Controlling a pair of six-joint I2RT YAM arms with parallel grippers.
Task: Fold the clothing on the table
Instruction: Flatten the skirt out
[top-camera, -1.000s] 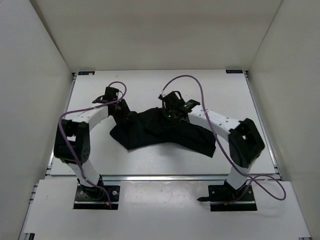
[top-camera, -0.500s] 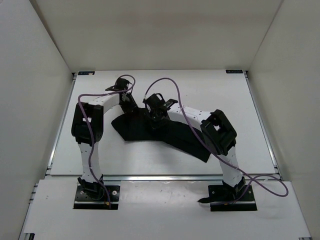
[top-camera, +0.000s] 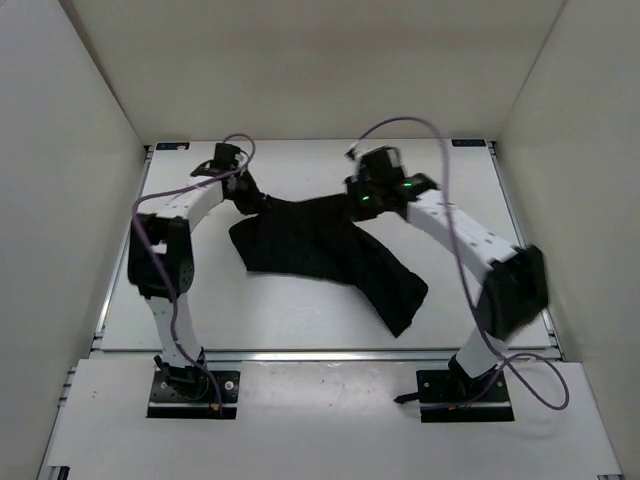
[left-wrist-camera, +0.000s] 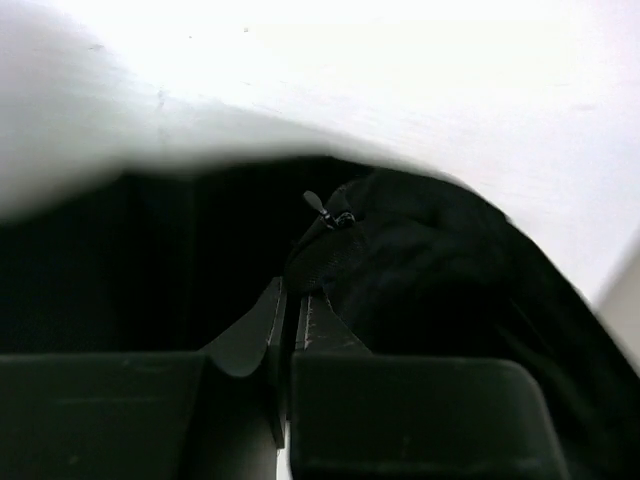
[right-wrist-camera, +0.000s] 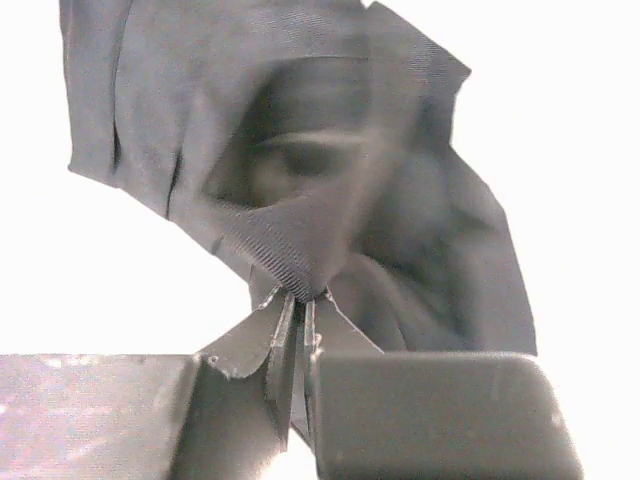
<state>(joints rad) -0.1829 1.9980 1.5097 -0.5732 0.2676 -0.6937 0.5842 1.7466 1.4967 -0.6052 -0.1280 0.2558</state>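
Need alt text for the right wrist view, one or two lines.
The right gripper is shut on a pinched peak of the clothing, right at its fingertips. Beyond, the dark creased fabric fans out, with the bright white table showing around it.

White walls (top-camera: 320, 70) close in at back, L & R; small black bracket (top-camera: 172, 146) at far-L corner, another bracket (top-camera: 470, 143) far-R; white ledge (top-camera: 320, 415) along near edge
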